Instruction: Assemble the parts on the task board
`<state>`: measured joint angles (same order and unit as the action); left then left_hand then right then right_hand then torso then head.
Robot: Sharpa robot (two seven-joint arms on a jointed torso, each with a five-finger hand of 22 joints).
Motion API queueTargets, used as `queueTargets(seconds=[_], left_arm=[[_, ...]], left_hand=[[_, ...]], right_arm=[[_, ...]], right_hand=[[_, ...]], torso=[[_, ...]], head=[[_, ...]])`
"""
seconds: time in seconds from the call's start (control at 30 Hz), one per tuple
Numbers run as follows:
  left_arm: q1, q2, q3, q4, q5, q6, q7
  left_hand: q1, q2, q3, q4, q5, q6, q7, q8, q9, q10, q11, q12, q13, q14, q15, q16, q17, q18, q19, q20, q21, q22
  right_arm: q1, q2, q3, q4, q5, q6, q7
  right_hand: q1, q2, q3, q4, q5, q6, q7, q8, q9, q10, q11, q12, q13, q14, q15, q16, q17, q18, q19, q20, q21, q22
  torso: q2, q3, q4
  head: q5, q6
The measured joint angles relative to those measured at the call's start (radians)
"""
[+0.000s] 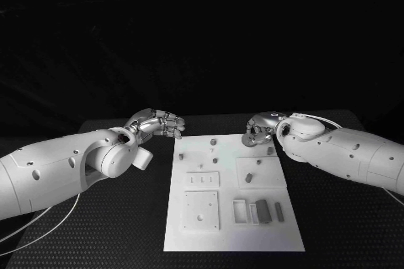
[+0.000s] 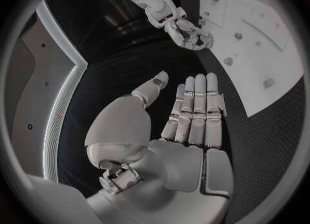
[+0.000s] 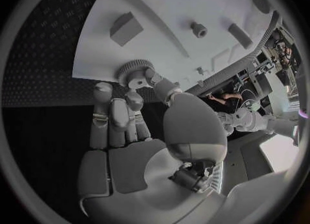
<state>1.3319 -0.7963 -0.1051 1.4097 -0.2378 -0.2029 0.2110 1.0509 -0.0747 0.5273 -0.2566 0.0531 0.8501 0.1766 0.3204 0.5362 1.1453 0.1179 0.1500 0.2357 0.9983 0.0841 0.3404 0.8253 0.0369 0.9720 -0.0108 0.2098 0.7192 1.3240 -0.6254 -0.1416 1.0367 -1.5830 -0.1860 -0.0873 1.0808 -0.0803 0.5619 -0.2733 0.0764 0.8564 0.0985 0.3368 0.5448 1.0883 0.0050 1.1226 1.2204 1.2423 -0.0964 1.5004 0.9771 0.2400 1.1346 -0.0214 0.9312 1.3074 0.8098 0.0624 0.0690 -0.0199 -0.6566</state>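
The white task board lies in the middle of the black table. Small grey pegs stand in its far half, and grey bars lie near its front right. My right hand is down at the board's far right corner and pinches a grey toothed gear between thumb and fingers; in the head view the gear is just under the hand. My left hand is off the board beside its far left corner. Its fingers lie straight, thumb apart, holding nothing.
An oblong plate with three slots sits at the board's left middle and a square plate with holes at the front left. A raised square panel with a peg lies at the right. Small white frames stand by the bars. Black table mat surrounds the board.
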Motion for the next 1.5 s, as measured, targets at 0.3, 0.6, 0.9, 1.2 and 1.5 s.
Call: queueTargets(seconds=[0.3, 0.6, 0.9, 1.2, 1.5], left_arm=[[0.0, -0.001, 0.0, 0.0, 0.0, 0.0, -0.001], [0.0, -0.001, 0.0, 0.0, 0.0, 0.0, -0.003], [0.0, -0.004, 0.0, 0.0, -0.001, 0.0, -0.006], [0.0, -0.005, 0.0, 0.001, -0.001, -0.001, -0.008], [0.0, -0.007, 0.0, 0.003, -0.001, -0.001, -0.009]], left_hand=[[0.0, 0.0, -0.003, 0.003, 0.0, 0.0, 0.0, 0.0, 0.001, 0.0, 0.0, 0.0, 0.001, 0.0, 0.0, -0.004, 0.001, 0.0, 0.0, 0.0, -0.004, 0.0], [-0.004, -0.004, -0.003, 0.003, 0.0, 0.0, 0.0, -0.002, 0.001, 0.0, 0.0, 0.0, 0.002, 0.003, 0.003, -0.004, 0.002, 0.0, 0.0, 0.0, -0.004, 0.001], [-0.008, 0.0, -0.005, 0.005, 0.0, 0.0, 0.0, -0.004, 0.002, 0.0, 0.0, -0.005, 0.003, 0.003, 0.003, -0.004, 0.004, 0.0, 0.0, 0.0, -0.004, 0.002], [-0.008, 0.0, -0.005, 0.005, 0.0, 0.0, 0.0, -0.004, 0.003, 0.0, 0.0, -0.005, 0.003, 0.003, 0.003, -0.008, 0.005, 0.0, 0.0, 0.0, -0.004, 0.002], [-0.008, 0.0, -0.005, 0.005, 0.0, 0.0, 0.0, -0.004, 0.003, 0.0, 0.0, -0.005, 0.004, 0.003, 0.003, -0.008, 0.006, 0.0, 0.0, 0.0, -0.004, 0.001]], right_arm=[[0.001, 0.002, 0.002, -0.007, -0.006, 0.014, -0.012], [-0.004, 0.012, 0.009, -0.025, -0.007, 0.014, -0.021], [-0.011, 0.012, 0.012, -0.028, -0.007, 0.002, -0.018], [-0.014, 0.007, 0.01, -0.016, -0.011, -0.014, -0.013], [-0.024, -0.01, 0.004, 0.036, -0.051, -0.061, -0.03]], right_hand=[[-0.048, -0.039, 0.0, 0.023, 0.0, 0.015, -0.015, -0.028, 0.014, -0.009, 0.002, 0.0, -0.017, -0.028, 0.001, -0.008, -0.04, 0.0, 0.0, 0.0, -0.006, 0.0], [-0.087, -0.052, -0.004, 0.057, 0.0, 0.036, -0.017, -0.033, 0.013, -0.025, 0.007, -0.004, -0.022, -0.038, 0.005, -0.012, -0.051, 0.007, -0.002, 0.002, -0.011, 0.001], [-0.096, -0.025, 0.006, 0.049, -0.001, 0.037, -0.018, -0.032, 0.017, -0.025, 0.007, -0.004, -0.028, -0.04, 0.003, -0.012, -0.048, 0.007, -0.004, 0.0, -0.011, 0.001], [-0.099, 0.018, 0.039, -0.016, 0.002, 0.049, -0.03, -0.028, 0.031, -0.025, 0.0, 0.008, -0.042, -0.038, -0.001, -0.012, -0.033, 0.007, -0.007, -0.001, -0.011, 0.001], [-0.099, 0.018, 0.046, -0.021, 0.003, 0.049, -0.03, -0.019, 0.035, -0.013, -0.012, 0.009, -0.05, -0.023, -0.016, -0.012, -0.017, 0.007, -0.008, 0.0, -0.007, 0.0]], torso=[[0.0, 0.0, 0.0004], [0.0, 0.0, 0.0007], [0.0, 0.0007, 0.0019], [0.0, -0.0005, 0.0007], [0.0, -0.0012, 0.0006]], head=[[-0.002, 0.0], [-0.005, -0.003], [-0.003, -0.008], [0.0, -0.01], [0.001, -0.011]])
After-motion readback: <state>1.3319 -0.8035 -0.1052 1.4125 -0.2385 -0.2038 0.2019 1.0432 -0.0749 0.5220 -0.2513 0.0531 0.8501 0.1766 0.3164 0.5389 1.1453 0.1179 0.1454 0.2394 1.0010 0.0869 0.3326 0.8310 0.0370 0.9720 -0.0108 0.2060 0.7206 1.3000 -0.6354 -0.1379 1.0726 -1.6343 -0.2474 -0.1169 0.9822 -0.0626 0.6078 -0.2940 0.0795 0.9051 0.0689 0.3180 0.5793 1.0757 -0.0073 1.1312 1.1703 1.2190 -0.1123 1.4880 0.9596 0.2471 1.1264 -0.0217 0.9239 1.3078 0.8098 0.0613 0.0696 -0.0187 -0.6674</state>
